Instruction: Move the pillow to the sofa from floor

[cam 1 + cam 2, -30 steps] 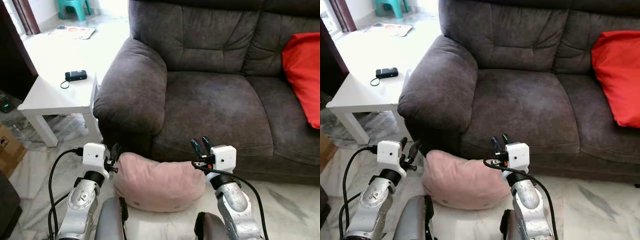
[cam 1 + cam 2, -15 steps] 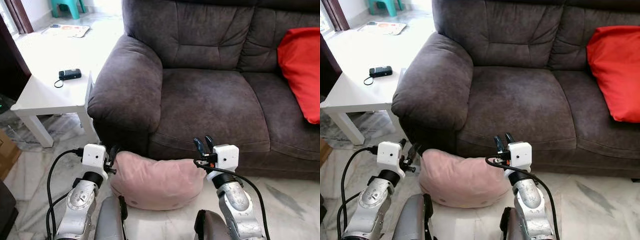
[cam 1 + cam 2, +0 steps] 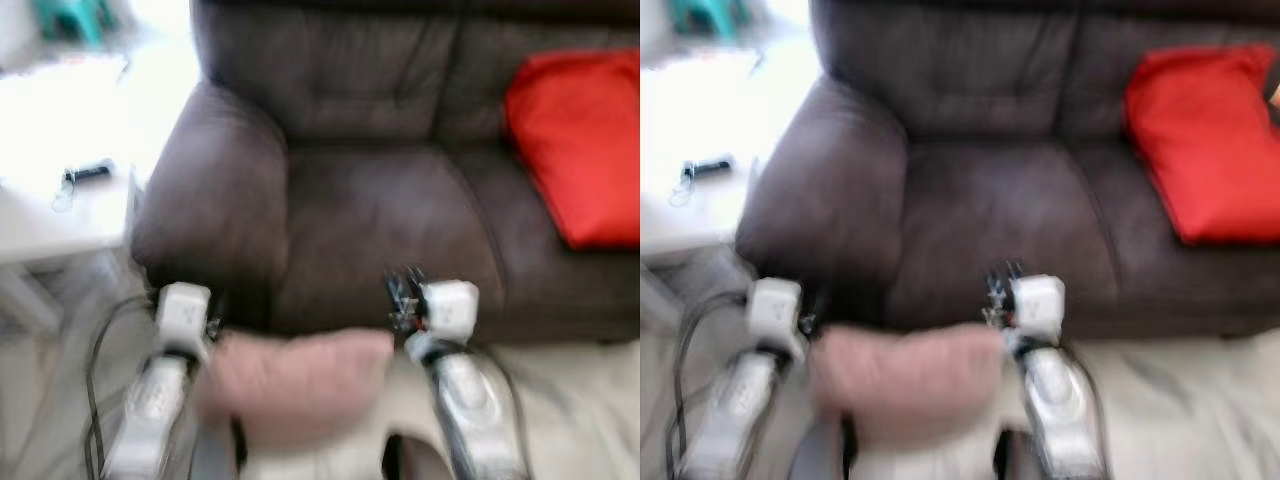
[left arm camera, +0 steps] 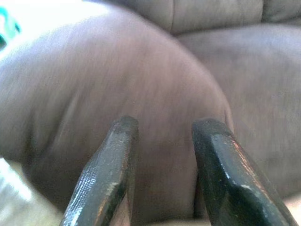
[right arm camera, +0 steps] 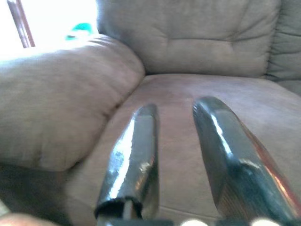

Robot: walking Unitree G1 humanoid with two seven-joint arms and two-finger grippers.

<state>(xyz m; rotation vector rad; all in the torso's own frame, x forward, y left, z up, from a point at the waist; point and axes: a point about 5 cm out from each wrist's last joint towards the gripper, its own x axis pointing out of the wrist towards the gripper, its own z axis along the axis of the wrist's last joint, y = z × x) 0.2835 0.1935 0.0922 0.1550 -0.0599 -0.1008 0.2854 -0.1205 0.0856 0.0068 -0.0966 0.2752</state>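
The views are blurred by motion. A pink pillow (image 3: 290,385) lies low in front of the dark brown sofa (image 3: 380,210), between my two arms. My left gripper (image 3: 215,312) is at the pillow's left end, near the sofa's armrest (image 4: 117,70). It is open, with nothing between its fingers (image 4: 106,174). My right gripper (image 3: 402,290) is at the pillow's right end, in front of the seat cushion (image 5: 188,89). It is open too and holds nothing. Whether the arms press the pillow I cannot tell.
A red cushion (image 3: 575,150) leans on the sofa's right seat. A white side table (image 3: 50,220) with a small black device (image 3: 88,172) stands left of the armrest. Pale marble floor (image 3: 570,400) spreads in front of the sofa.
The whole picture has shifted left and blurred, so the camera has moved. Both grippers stay at the pillow's two ends, still open.
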